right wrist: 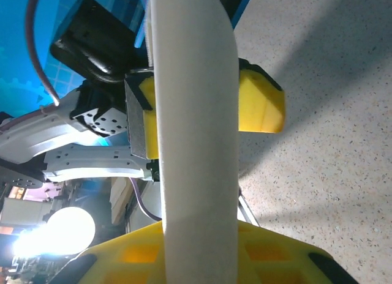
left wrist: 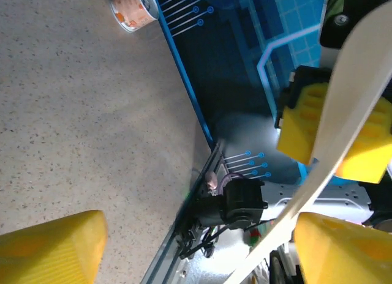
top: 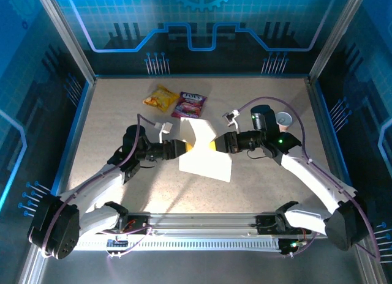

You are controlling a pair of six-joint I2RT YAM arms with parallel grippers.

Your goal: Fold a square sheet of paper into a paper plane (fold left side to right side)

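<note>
Near the middle of the top view, the paper (top: 207,164) sits between the two hands, which point at each other from left and right. Its upper part is raised and creased into a narrow standing flap. Its wider lower part spreads toward the bottom of the frame, held well above the desk (top: 122,119), not touching it.

The right hand (top: 215,144) is pinched shut on the paper. In the left wrist view its two yellow fingers (left wrist: 304,128) press against either face of the sheet (left wrist: 343,94), seen edge-on as a pale strip running from upper right to bottom centre. In the right wrist view the paper (right wrist: 196,143) rises as a vertical white band out of the closed right hand (right wrist: 202,238) at the bottom of the frame.

The left hand (top: 184,147) is open and grips nothing. In its own view the left hand (left wrist: 202,229) has its fingers far apart, one at lower left and one at lower right, with the paper strip passing just beside the right-side one.

Above the paper in the top view lie a yellow packet (top: 160,98) and a pink packet (top: 188,104), side by side. A cup (top: 283,119) stands to the right, behind the right arm, and appears at the upper left of the left wrist view (left wrist: 131,10).
</note>
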